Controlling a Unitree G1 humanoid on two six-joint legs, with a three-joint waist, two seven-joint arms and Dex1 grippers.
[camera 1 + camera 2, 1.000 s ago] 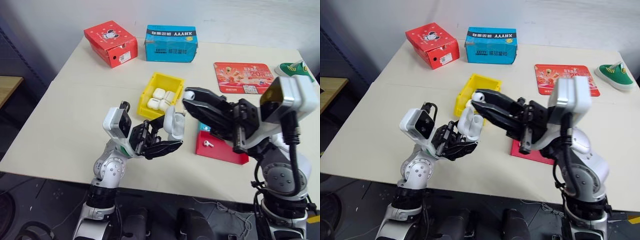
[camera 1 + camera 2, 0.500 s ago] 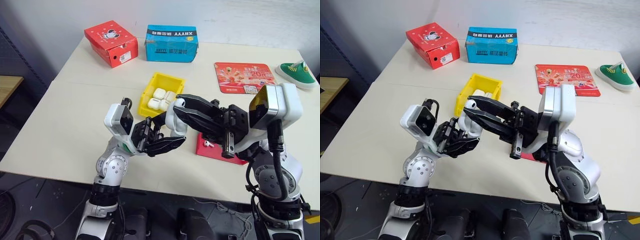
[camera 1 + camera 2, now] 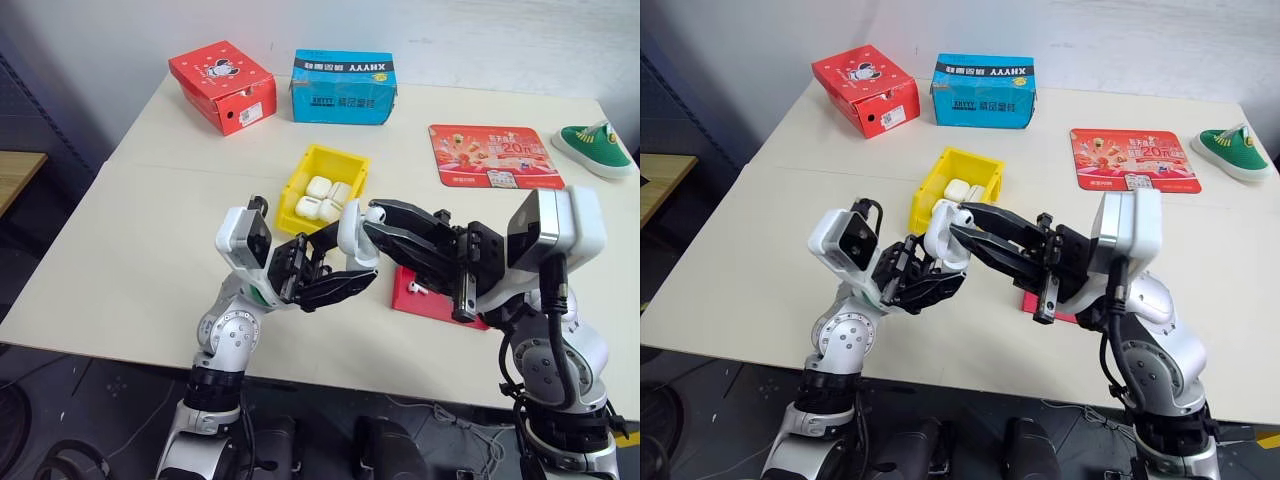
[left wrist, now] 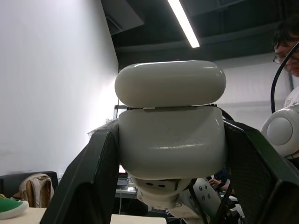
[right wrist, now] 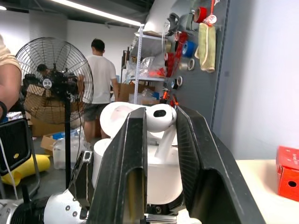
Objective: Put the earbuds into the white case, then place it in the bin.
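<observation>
My left gripper [image 3: 336, 264] is shut on the white case [image 3: 352, 238] and holds it above the table, lid flipped up; in the left wrist view the case [image 4: 170, 140] sits between both fingers. My right gripper [image 3: 380, 224] is shut on one white earbud [image 3: 376, 213], right at the case's open top. In the right wrist view that earbud [image 5: 160, 116] is pinched between the fingers, with the case [image 5: 117, 122] just behind. A second earbud [image 3: 417, 288] lies on the red tray [image 3: 432, 301]. The yellow bin [image 3: 300, 170] stands just beyond, holding several white cases.
A red box [image 3: 222, 85] and a blue box [image 3: 343, 86] stand at the table's far edge. A red mat [image 3: 490, 155] and a green shoe [image 3: 595, 148] lie at the far right. A person [image 5: 98, 88] and a fan [image 5: 53, 79] are in the room behind.
My right gripper has come down with the earbud, onto the open top of the case. The left gripper and case have moved a little to the right.
</observation>
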